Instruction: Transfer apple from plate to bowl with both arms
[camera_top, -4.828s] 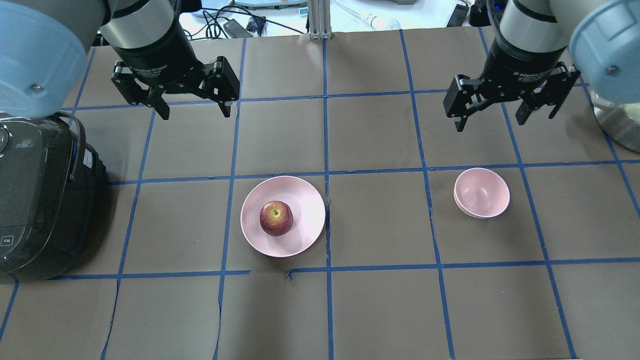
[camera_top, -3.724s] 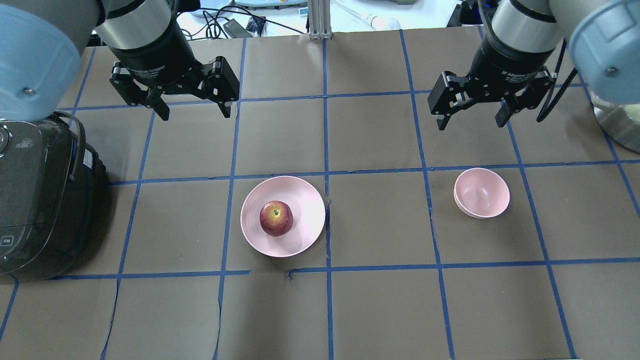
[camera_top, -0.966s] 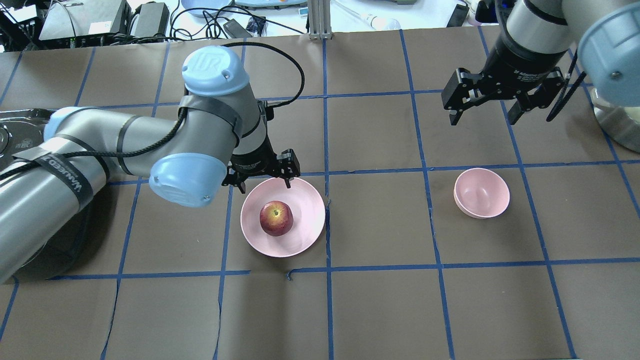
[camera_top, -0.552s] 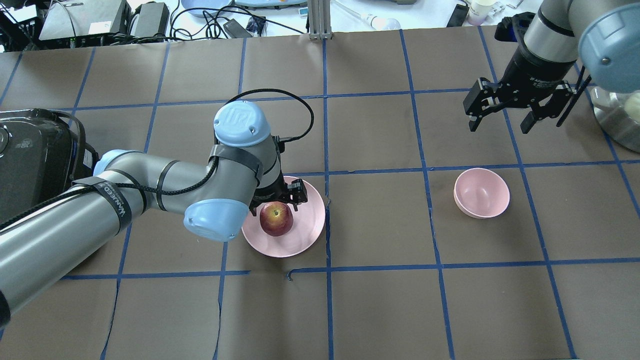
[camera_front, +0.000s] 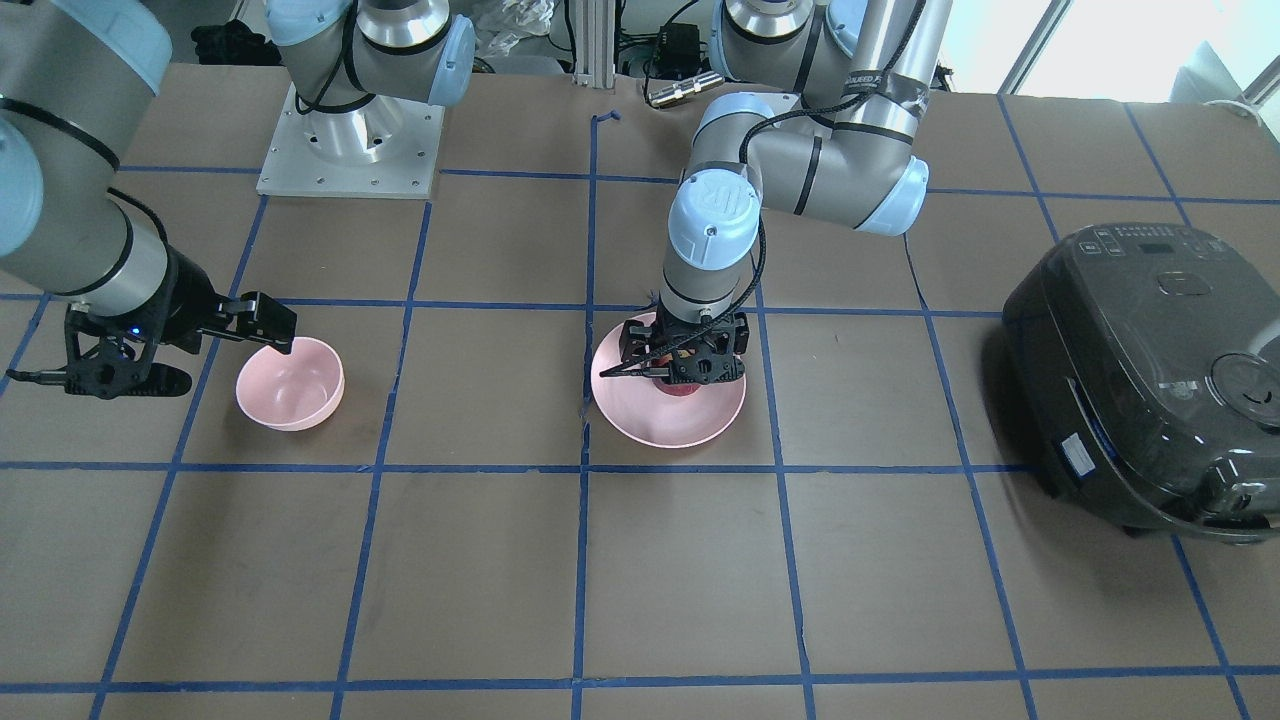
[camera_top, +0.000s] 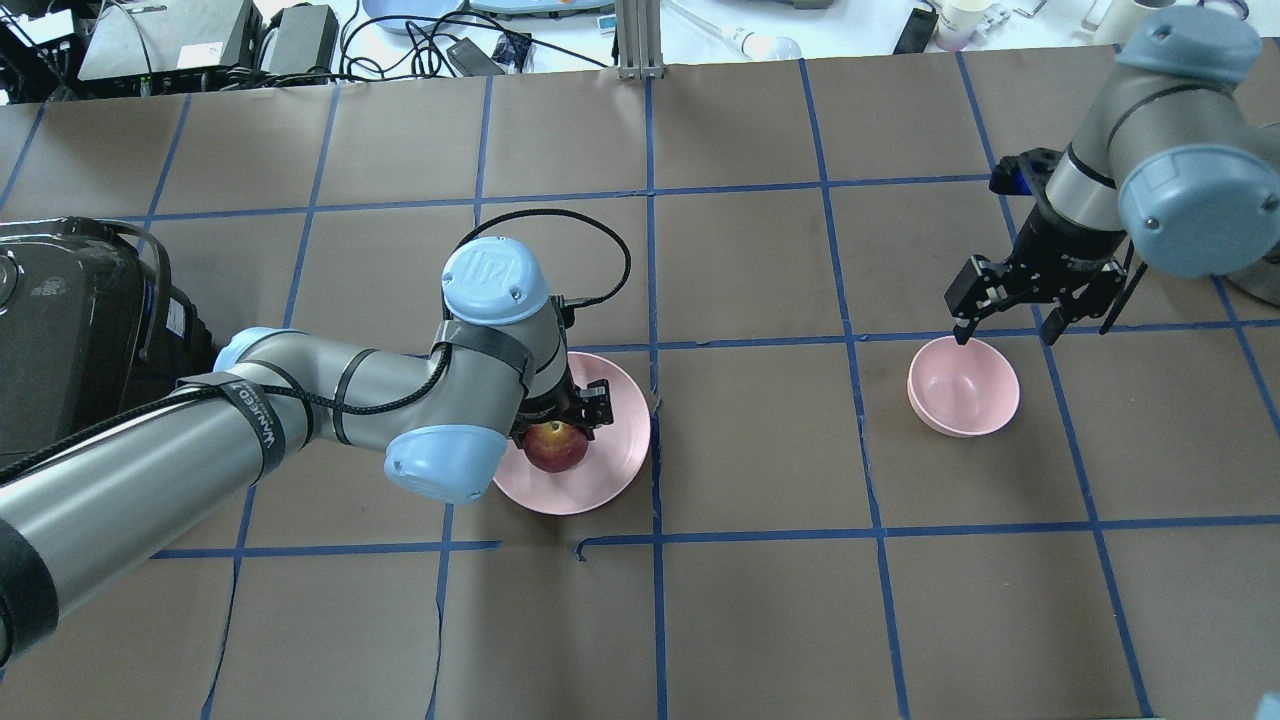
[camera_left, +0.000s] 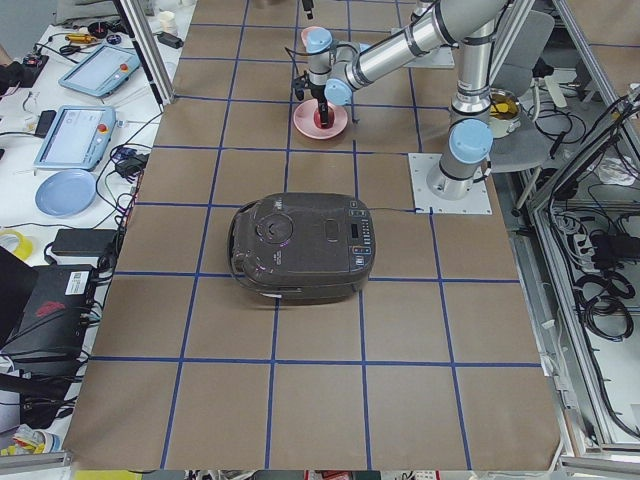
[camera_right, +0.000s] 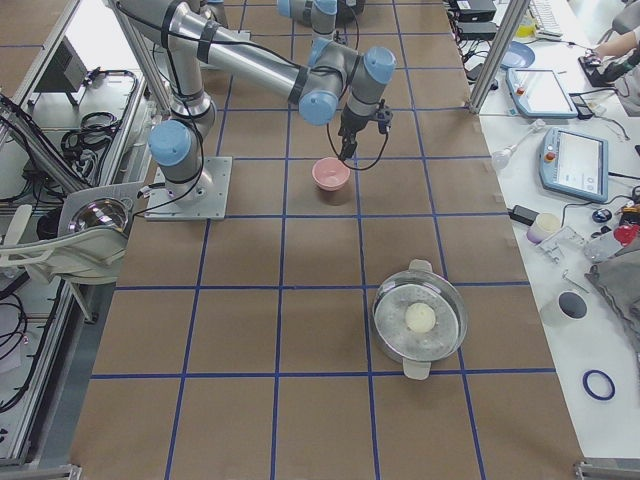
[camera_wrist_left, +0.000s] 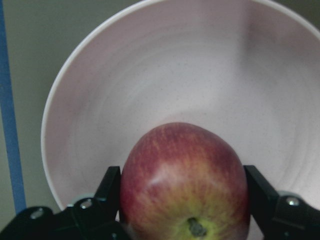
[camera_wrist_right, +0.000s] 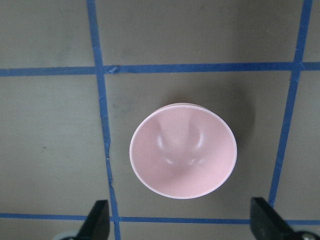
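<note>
The red apple (camera_top: 558, 452) sits on the pale pink plate (camera_top: 622, 440) left of the table's middle. My left gripper (camera_top: 555, 438) is down over it, and in the left wrist view its fingers (camera_wrist_left: 111, 182) press both sides of the apple (camera_wrist_left: 185, 175), which rests on the plate (camera_wrist_left: 150, 75). The pink bowl (camera_top: 963, 385) stands empty to the right. My right gripper (camera_top: 1003, 330) is open and empty, hovering just behind the bowl's far rim; its wrist view looks straight down on the bowl (camera_wrist_right: 183, 151).
A black rice cooker (camera_top: 80, 330) stands at the table's left edge, beside my left arm. A steel pot (camera_right: 420, 318) holding a white ball stands at the table's right end. Blue tape lines grid the brown table.
My left gripper has come from high at the back left down around the apple, and its fingers now touch it. My right gripper has come forward and down to the bowl's far rim.
</note>
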